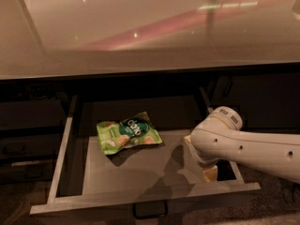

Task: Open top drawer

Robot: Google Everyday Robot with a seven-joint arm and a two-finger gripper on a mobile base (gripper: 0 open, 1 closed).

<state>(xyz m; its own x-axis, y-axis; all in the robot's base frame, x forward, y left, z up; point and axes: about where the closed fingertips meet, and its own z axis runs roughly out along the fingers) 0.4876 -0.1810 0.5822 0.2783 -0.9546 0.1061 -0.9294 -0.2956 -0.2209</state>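
The top drawer (pixel 140 198) stands pulled out under the counter, its grey metal floor and pale side rails showing. Its small rectangular pull handle (pixel 150 210) hangs at the middle of the front edge. A green snack bag (pixel 128 132) lies on the drawer floor, left of middle. My white arm (pixel 243 146) reaches in from the right. The gripper (pixel 204 170) is down inside the drawer's right front corner, mostly hidden behind the arm's wrist.
A glossy pale countertop (pixel 150 27) overhangs the drawer. Dark, shorter drawer fronts (pixel 28 144) sit to the left. A dark cabinet front (pixel 262 97) is at the right. The floor shows below the drawer.
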